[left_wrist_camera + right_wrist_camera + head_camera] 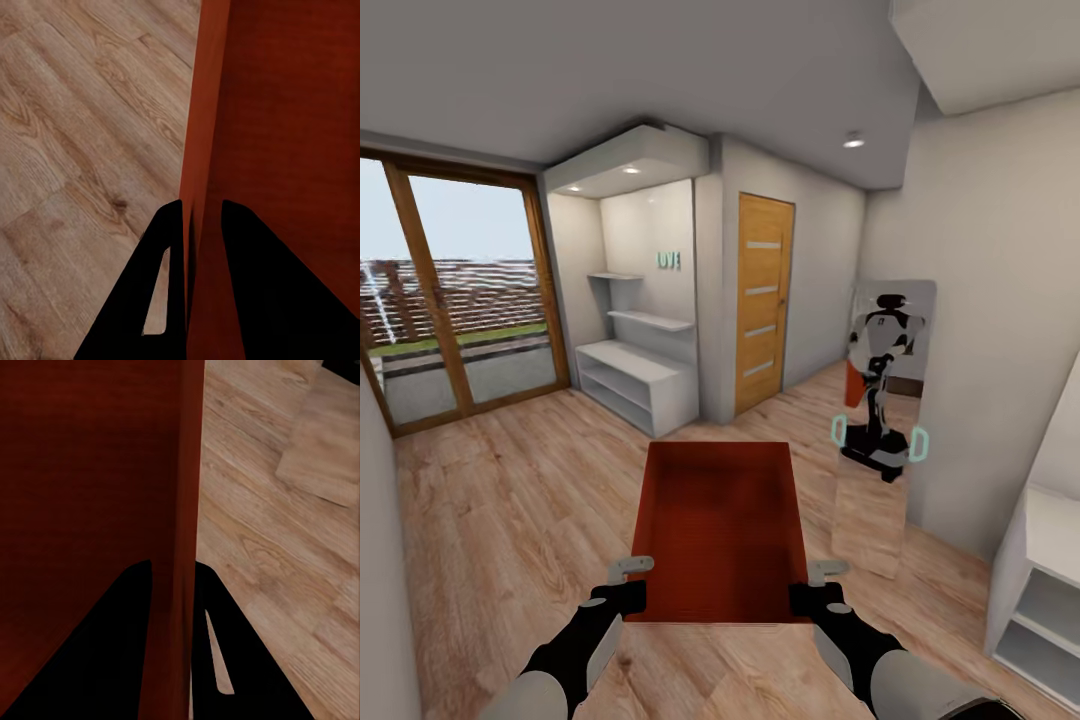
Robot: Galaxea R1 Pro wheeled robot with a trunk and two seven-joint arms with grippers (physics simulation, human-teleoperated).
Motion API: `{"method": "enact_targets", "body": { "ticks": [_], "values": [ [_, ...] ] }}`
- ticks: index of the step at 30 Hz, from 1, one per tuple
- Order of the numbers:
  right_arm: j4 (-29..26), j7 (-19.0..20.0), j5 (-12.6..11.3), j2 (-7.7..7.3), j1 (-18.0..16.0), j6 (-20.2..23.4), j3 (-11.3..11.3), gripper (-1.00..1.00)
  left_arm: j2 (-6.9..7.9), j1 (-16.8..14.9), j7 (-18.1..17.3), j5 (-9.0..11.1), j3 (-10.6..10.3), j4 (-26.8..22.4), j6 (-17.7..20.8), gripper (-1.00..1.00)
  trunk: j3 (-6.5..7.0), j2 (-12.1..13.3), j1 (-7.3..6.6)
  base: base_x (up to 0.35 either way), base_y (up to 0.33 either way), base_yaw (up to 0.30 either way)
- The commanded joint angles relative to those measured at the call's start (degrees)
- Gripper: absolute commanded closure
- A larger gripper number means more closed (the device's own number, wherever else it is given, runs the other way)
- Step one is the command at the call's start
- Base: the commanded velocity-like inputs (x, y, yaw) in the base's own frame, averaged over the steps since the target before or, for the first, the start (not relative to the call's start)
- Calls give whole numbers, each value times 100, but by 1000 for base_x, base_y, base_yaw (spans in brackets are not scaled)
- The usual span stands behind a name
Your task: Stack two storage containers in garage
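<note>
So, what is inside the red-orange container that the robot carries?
The shallow red-orange rectangular container looks empty: only its flat bottom shows. The wood-plank floor beneath it is covered.

Left arm (575, 650): matte black forearm and wrist housing above a rounded light-grey sleeve segment, ending at the left gripper (630, 572) with pale grey finger tips; right arm (860, 650) and right gripper (827, 575) of matching make and colours. In the wrist views, fingers (169, 285) read as flat black tapered blades, the outer one pierced by a narrow elongated slot, likewise on the right fingers (225, 652). Mirror reflection (880, 380) at 3 o'clock: white-and-black trunk and head on a dark wheeled base, teal loop handles at the mirror's side edges.
</note>
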Motion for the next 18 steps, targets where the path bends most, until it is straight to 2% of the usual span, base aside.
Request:
{"method": "enact_targets", "body": {
  "ticks": [1, 18],
  "values": [
    [27, -35, -91, -5, -3, -29, -69, 100, 113, -2, 108, -114, 65, -35, 12, 100, -2, -4, 5, 322, 0, 1],
    [27, -35, -91, 1, -3, -30, -69, 100, 115, -2, 108, -114, 65, -38, 12, 100, -2, -4, 5, 322, 0, 0]
  ]
}}
